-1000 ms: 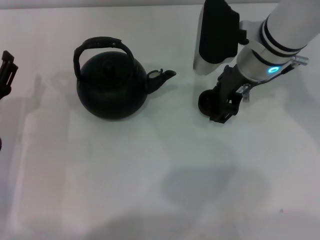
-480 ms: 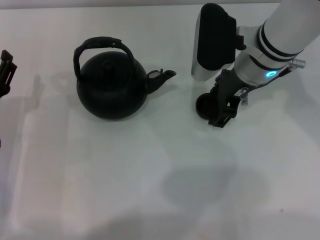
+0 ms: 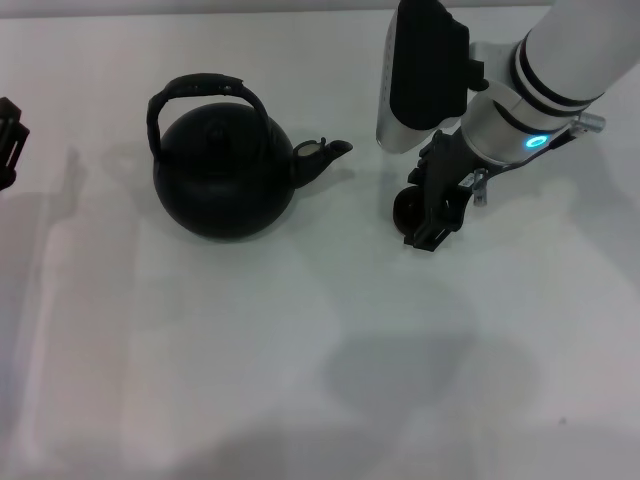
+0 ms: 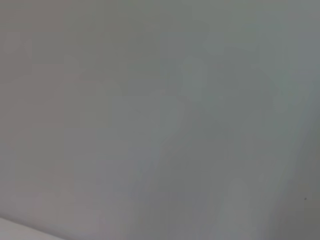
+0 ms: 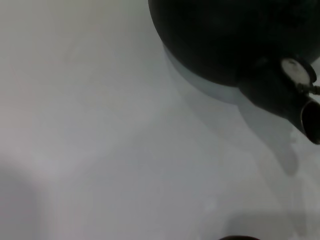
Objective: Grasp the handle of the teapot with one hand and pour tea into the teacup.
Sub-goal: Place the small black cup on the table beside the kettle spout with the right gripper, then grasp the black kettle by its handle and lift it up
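Note:
The black teapot (image 3: 222, 170) stands on the white table, its arched handle (image 3: 200, 92) upright and its spout (image 3: 322, 157) pointing toward my right gripper. My right gripper (image 3: 428, 222) is to the right of the spout, open around the small dark teacup (image 3: 407, 207), held low at the table surface. In the right wrist view the teapot's body (image 5: 225, 35) and spout (image 5: 300, 107) show, and a dark sliver of the cup (image 5: 239, 238) shows at the edge. My left gripper (image 3: 8, 140) is parked at the table's far left edge.
The white table (image 3: 250, 340) spreads in front of the teapot and cup, with arm shadows on it. The left wrist view shows mostly a blank grey surface (image 4: 160, 120).
My right gripper has shifted a little left toward the teapot's spout, and the teacup has moved with it. The teapot has not moved.

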`<state>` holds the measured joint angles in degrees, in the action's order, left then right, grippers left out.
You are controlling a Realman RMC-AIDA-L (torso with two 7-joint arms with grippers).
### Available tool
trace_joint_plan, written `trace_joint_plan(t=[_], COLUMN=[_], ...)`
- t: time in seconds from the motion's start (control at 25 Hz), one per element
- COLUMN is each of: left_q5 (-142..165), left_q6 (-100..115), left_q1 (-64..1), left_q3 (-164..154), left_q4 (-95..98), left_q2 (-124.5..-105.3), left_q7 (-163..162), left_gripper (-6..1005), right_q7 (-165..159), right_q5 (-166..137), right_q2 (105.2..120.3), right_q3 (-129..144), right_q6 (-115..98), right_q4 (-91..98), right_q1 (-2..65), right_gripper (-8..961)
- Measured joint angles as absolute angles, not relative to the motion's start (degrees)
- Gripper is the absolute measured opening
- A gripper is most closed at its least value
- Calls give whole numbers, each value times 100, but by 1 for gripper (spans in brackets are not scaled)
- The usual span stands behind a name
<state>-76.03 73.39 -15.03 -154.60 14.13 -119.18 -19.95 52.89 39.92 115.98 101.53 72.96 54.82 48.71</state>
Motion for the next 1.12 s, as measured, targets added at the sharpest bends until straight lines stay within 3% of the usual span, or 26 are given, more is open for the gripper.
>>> trace_joint_plan(t=[0.72,1.12], left_q5=[-7590,-7564], left_q6=[7462,7691], left_q1=[-1482,-1431], left_q3=[-15460,-15496], left_q4=[1397,1397], left_q2=[-11918,-11918], left_q7=[-1995,-1995], left_gripper=[887,886], right_q7=[6479,8962], right_q5=[5215,8838], right_q2=[11551,11488], right_q3=[7400,3437], right_q6=[7707,7597], right_q4=[6291,3432], right_q1=[3668,2825], right_gripper=[839,839])
